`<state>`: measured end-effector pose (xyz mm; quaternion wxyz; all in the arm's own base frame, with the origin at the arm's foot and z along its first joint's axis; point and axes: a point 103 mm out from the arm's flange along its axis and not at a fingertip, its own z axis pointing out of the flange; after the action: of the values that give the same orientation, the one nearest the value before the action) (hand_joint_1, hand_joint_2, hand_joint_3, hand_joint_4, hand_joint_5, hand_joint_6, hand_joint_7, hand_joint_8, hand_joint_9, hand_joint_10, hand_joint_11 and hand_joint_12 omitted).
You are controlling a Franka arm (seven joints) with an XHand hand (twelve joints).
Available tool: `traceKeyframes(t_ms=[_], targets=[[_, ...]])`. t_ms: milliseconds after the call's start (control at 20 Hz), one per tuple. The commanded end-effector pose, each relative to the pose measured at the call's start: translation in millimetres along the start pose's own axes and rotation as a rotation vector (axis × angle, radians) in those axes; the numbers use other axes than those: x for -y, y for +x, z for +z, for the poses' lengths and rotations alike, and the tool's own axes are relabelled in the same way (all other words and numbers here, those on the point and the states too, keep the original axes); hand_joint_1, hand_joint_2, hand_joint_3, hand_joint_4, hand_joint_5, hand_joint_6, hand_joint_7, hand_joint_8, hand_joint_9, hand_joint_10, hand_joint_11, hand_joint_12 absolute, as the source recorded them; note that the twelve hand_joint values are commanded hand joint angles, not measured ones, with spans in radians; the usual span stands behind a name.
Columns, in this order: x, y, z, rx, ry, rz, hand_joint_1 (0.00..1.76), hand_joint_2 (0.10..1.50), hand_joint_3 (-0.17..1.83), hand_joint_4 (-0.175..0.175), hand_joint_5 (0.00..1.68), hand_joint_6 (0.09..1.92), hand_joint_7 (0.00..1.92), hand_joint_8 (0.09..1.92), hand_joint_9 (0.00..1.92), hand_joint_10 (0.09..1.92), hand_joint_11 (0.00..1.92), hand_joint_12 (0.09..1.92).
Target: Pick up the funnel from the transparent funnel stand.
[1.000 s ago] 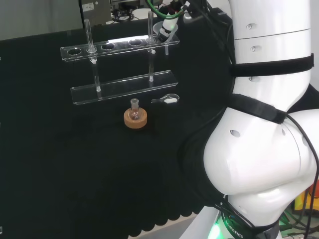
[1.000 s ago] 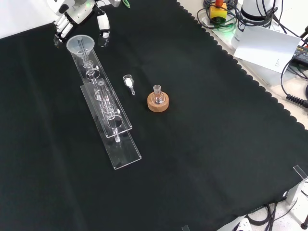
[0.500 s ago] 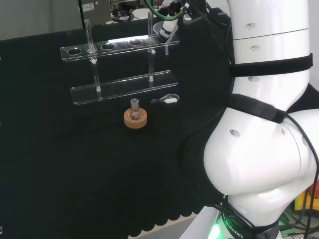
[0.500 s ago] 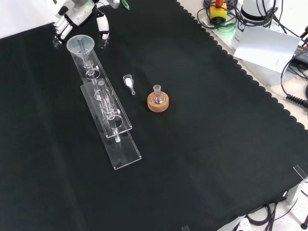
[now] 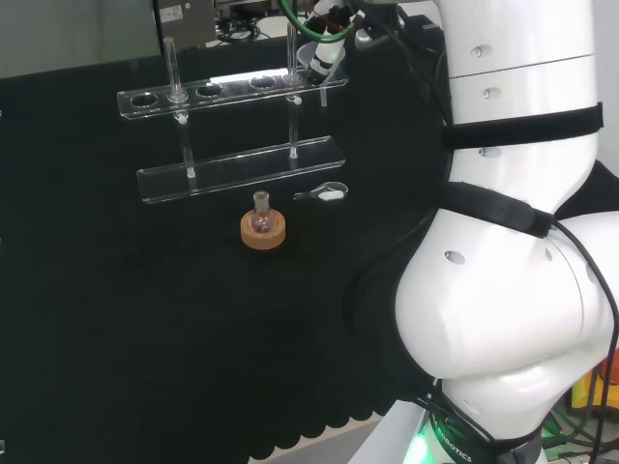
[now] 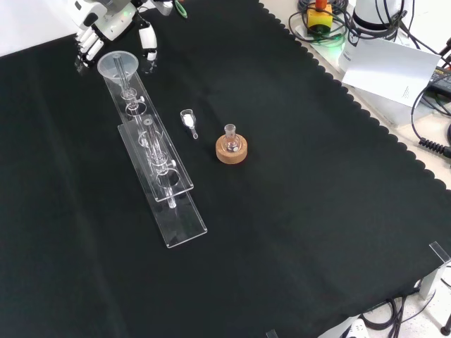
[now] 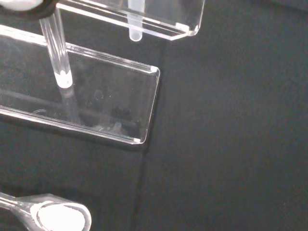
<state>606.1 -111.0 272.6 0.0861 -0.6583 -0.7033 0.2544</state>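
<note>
A clear funnel (image 6: pixel 116 65) sits in the end hole of the transparent stand (image 6: pixel 163 184), at the top left of the front view. The hand (image 6: pixel 111 22) hovers just beyond it. Its fingers (image 6: pixel 84 48) are on one side of the rim and its thumb (image 6: pixel 149 44) on the other, spread and not closed on the funnel. In the head view the funnel (image 5: pixel 311 56) stands at the right end of the stand's upper shelf (image 5: pixel 232 93), with the hand (image 5: pixel 327 52) close behind it. The wrist view looks down at the stand's base plate (image 7: pixel 103 103) and the funnel's stem (image 7: pixel 135 25).
A cork ring with a small round flask (image 6: pixel 231 148) stands right of the stand in the front view. A small scoop of white powder (image 6: pixel 189 121) lies between them, close to the stand's base (image 7: pixel 57 217). The cloth's scalloped edge, cables and paper (image 6: pixel 387 67) lie at the right.
The hand has drifted slightly left and down in the front view and a little lower in the head view. The funnel and stand have not moved.
</note>
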Motion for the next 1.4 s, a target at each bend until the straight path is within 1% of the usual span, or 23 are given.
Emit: traceKeyframes(t_ms=[50,150,350,550,1000,1400], targets=[[-2.5,-0.1,1.9,0.006,-0.001,-0.006,0.62,0.59,0.44,-0.029,0.04,0.09,0.00,0.48,0.13,0.85,0.13,1.43],[-3.8,-0.8,2.8,0.005,0.016,-0.003,0.63,0.59,0.43,-0.029,0.04,0.09,0.00,0.48,0.13,0.85,0.13,1.43],[-5.9,-3.5,4.0,0.006,0.024,0.003,0.64,0.59,0.43,-0.031,0.05,0.09,0.00,0.50,0.14,0.85,0.14,1.43],[-5.7,-5.0,1.7,0.011,0.025,0.008,0.65,0.60,0.43,-0.032,0.05,0.09,0.00,0.53,0.15,0.85,0.14,1.43],[-7.8,-3.0,4.7,0.025,0.034,0.003,0.69,0.60,0.45,-0.035,0.06,0.09,0.00,0.64,0.20,0.81,0.15,1.43],[-8.1,-3.3,4.0,0.038,0.033,0.011,0.72,0.61,0.49,-0.040,0.12,0.09,0.05,0.68,0.23,0.78,0.16,1.42]])
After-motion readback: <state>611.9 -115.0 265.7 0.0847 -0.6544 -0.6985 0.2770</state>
